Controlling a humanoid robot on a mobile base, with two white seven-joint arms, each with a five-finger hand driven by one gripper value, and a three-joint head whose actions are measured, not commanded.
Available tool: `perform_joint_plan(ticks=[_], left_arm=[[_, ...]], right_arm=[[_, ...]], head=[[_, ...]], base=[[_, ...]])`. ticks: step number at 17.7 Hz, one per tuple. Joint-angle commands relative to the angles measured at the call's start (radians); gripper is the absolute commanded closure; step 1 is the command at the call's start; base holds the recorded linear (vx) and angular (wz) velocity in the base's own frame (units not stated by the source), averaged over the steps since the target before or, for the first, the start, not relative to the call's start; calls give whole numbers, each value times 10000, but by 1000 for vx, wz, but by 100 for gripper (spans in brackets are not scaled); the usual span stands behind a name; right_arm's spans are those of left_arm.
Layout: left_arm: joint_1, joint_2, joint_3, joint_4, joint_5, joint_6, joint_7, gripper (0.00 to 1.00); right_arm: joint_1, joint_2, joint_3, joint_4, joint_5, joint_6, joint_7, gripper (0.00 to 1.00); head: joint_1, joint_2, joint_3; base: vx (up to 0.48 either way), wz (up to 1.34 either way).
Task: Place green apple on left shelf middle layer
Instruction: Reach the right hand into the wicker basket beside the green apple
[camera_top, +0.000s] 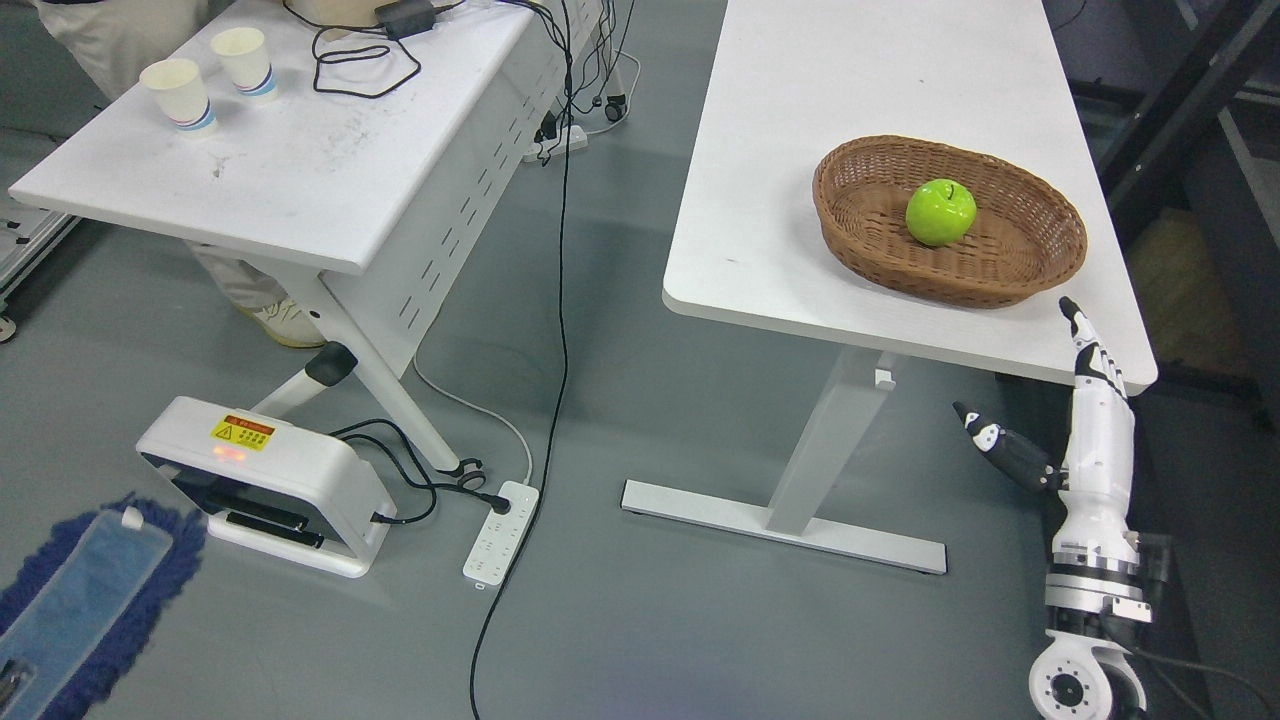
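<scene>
A green apple (940, 212) lies inside a brown wicker basket (1040, 262) on the right white table (800, 150). My right hand (1040, 390) rises from the lower right, below and in front of the table's near edge. Its fingers (1090, 350) point forward and slightly up and its thumb sticks out to the left, holding nothing. The hand is close to the basket. A dark metal shelf rack shows at the upper right. My left arm is out of sight.
A second white table (300, 170) at the left carries two paper cups (208, 80) and cables. On the floor lie a white device (265, 480), a power strip (500, 535), a long black cable and a blue mop (80, 600). A person's shoe (280, 322) shows under the left table.
</scene>
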Motion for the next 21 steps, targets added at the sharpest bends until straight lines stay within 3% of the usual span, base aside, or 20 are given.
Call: perform_joint_plan(ticks=[1,8,21], left_arm=[[0,175,0,0,0,-3,8,0],[0,175,0,0,0,-3,8,0],[0,175,0,0,0,-3,8,0]], right_arm=[[6,-20,-31,-1,-14,-9,13,3],[-25,-20,-16,-1,-14,-24,104,2],[-255,-296,229,91,1,22,2036,2]], head=[[0,0,0],[0,0,0],[0,-1,0]], base=[[246,45],[285,2],[231,-87]])
